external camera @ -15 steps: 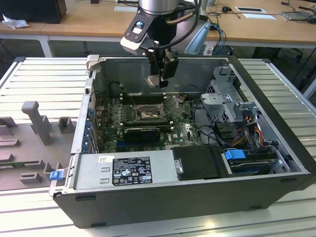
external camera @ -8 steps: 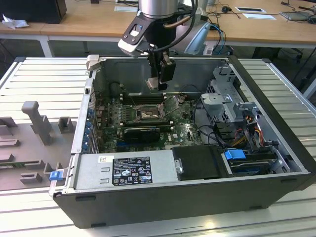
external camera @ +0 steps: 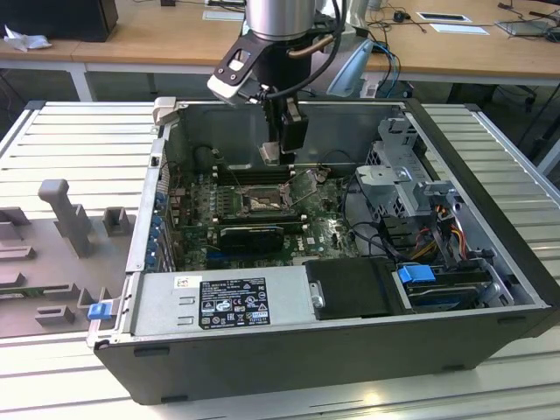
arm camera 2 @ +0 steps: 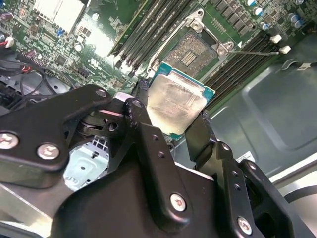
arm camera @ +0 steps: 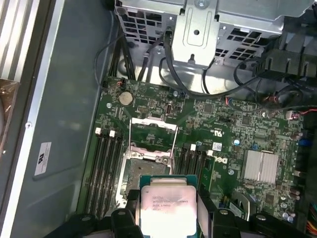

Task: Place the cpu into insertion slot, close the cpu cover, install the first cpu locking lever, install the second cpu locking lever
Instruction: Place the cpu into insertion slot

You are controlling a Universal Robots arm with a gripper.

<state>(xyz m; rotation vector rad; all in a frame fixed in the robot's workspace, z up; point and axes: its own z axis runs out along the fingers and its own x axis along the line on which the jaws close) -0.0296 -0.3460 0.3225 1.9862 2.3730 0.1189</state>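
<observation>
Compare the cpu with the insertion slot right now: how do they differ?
The cpu is pinched in the gripper, off the board; the insertion slot sits in the board, uncovered and empty. The cpu's face is pale silver; the slot's field is dark grey. Both are square.

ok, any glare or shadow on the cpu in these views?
Second wrist view: patchy bright sheen on the pale silvery square cpu, white glare on the green circuit board. First wrist view: its face unevenly lit. Exterior view: dark metal case interior in shade.

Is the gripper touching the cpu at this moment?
Touching. In the second wrist view, both fingers of the gripper press against opposite edges of the cpu.
</observation>
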